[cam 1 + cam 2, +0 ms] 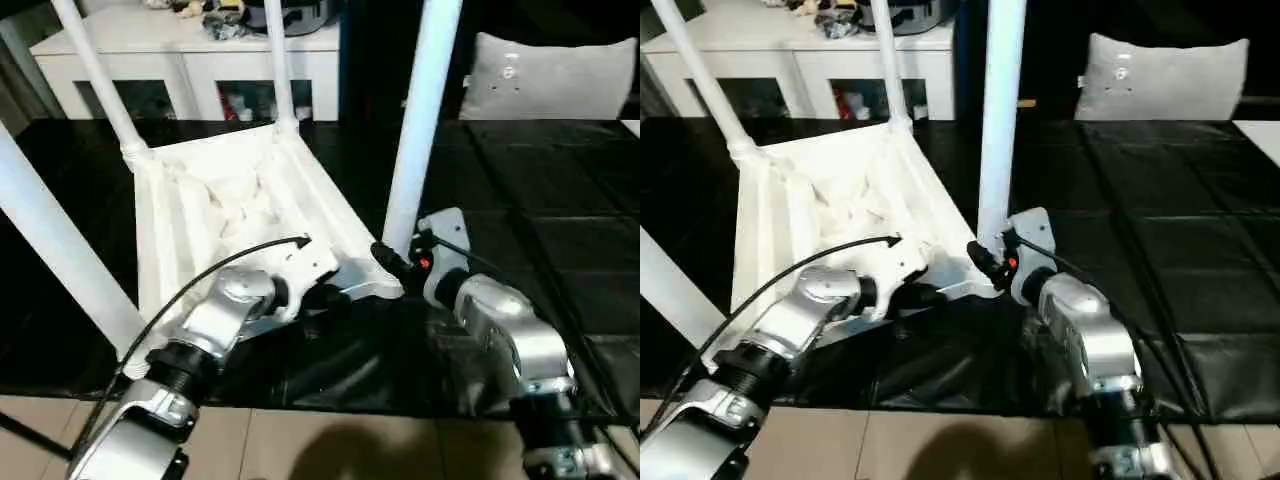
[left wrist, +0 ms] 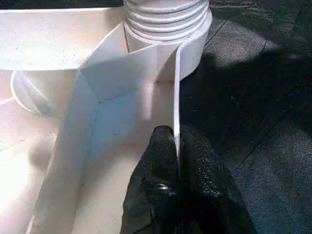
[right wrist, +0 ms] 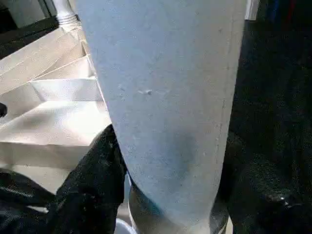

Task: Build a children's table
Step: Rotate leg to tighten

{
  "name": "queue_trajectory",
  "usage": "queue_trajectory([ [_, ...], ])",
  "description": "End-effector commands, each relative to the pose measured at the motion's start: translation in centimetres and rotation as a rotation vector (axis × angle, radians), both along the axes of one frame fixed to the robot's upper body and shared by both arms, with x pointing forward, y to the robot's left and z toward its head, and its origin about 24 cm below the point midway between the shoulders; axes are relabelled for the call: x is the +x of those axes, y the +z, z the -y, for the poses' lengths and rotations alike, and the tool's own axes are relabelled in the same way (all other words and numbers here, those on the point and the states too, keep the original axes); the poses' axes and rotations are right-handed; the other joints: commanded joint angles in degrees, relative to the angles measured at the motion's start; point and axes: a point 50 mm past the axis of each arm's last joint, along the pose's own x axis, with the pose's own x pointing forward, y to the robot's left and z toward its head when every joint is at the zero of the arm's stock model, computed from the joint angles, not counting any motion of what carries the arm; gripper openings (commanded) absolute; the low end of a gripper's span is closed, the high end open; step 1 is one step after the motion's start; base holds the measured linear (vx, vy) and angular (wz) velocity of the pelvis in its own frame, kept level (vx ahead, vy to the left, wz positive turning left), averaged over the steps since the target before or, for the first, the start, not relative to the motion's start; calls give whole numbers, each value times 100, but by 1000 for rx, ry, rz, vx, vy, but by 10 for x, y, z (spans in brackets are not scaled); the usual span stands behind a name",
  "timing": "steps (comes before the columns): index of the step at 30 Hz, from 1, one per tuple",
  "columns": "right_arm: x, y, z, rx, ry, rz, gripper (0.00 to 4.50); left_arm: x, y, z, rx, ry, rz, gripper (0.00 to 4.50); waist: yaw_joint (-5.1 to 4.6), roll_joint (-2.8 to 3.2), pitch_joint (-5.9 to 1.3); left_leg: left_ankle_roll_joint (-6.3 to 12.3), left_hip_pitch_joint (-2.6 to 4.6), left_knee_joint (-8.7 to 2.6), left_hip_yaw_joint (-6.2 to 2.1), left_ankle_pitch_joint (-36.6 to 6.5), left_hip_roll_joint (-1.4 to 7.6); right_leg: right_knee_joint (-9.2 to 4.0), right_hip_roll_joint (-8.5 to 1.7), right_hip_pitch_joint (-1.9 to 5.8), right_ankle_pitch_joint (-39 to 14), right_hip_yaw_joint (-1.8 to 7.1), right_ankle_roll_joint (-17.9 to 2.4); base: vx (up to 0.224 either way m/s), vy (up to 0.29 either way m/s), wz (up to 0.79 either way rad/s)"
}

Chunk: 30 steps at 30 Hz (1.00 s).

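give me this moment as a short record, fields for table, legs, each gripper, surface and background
table: children's table upside down, ribbed underside up
legs: four white legs standing up from the corners; near right leg at the corner by the grippers
left gripper: left gripper shut on the table's thin side wall near that corner's socket
right gripper: right gripper around the near right leg low down, one black finger against each side
surface: black mat
background: white low cabinet, light cushion
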Motion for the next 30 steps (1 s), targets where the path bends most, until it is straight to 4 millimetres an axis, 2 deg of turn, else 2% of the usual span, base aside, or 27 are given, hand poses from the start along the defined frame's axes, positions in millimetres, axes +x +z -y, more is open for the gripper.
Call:
queue_trajectory([
  [1, -8, -12, -7, -55, 69, -32, 312, 0, 3, 5, -13, -17, 34, 0, 22, -115, -298, 292, -74, -423, -72, -579, 259, -504, -502, 313, -1815, 295, -737, 0, 0, 0],
  [3, -10, -13, 3, -70, 76, -29, 322, -1, 2, 1, 6, -43, 57, 0, 36, -133, -293, 283, -75, -434, -76, -681, 257, -532, -511, 315, -2063, 299, -621, 0, 0, 0],
  [7, -16, -6, 19, -61, 136, -5, 355, -8, 0, -8, 27, -163, 105, 0, 58, -134, -306, 361, -88, -428, -86, -641, 266, -527, -512, 315, -1992, 302, -557, 0, 0, 0],
  [12, -29, 2, 33, -61, 275, 28, 399, -12, 1, -20, 32, -225, 88, 0, 81, -136, -314, 474, -112, -404, -70, -491, 286, -456, -513, 328, -1414, 300, -814, 0, 0, 0],
  [14, -36, 3, 40, -78, 319, 29, 405, -15, 1, -26, 24, -254, 57, 0, 98, -134, -305, 488, -100, -407, -70, -553, 290, -476, -525, 325, -1582, 296, -804, 0, 0, 0],
  [15, -38, 3, 41, -85, 340, 31, 425, -16, 0, -30, 33, -260, 51, 0, 100, -134, -302, 481, -96, -414, -71, -584, 295, -482, -525, 316, -1704, 296, -794, 0, 0, 0],
  [18, -45, 3, 42, -63, 400, -16, 449, -16, -3, -36, 57, -259, 32, 0, 116, -126, -292, 469, -83, -425, -73, -663, 295, -502, -509, 309, -1867, 291, -773, 0, 0, 0],
  [21, -42, 4, 40, -47, 406, -2, 449, -17, -5, -39, 54, -257, 29, 0, 124, -140, -294, 454, -88, -424, -74, -654, 300, -502, -520, 306, -1853, 289, -778, 0, 0, 0],
  [22, -41, 5, 39, -42, 411, 2, 449, -18, -5, -40, 46, -272, 19, 0, 122, -165, -293, 451, -95, -422, -72, -638, 294, -501, -520, 311, -1858, 289, -772, 0, 0, 0],
  [23, -40, 5, 39, -39, 419, 4, 449, -19, -5, -40, 44, -283, 16, 0, 129, -152, -298, 442, -91, -422, -74, -596, 295, -494, -523, 311, -1855, 289, -779, 0, 0, 0],
  [24, -40, 8, 37, -19, 458, 6, 449, -23, -4, -41, 39, -318, 2, 0, 128, -183, -298, 453, -89, -420, -70, -582, 297, -495, -522, 308, -1844, 291, -776, 0, 0, 0],
  [25, -42, 11, 36, 10, 530, 1, 421, -27, -3, -42, 48, -373, -9, 0, 134, -159, -306, 469, -95, -420, -79, -530, 305, -472, -538, 316, -1774, 295, -817, 0, 0, 0],
  [26, -42, 11, 36, 10, 530, 1, 421, -27, -3, -42, 48, -373, -9, 0, 134, -151, -307, 498, -95, -416, -82, -532, 317, -456, -531, 315, -1688, 292, -860, 0, 0, 0],
  [27, -44, 14, 36, 26, 583, -9, 414, -30, -3, -43, 66, -418, -16, 0, 146, -187, -303, 532, -89, -411, -70, -499, 324, -442, -525, 307, -1593, 295, -891, 0, 0, 0],
  [30, -47, 16, 39, 43, 668, -54, 382, -34, -3, -46, 92, -480, -32, 0, 215, -151, -310, 571, -63, -395, -57, -455, 345, -433, -518, 284, -1429, 299, -967, 0, 0, 0],
])
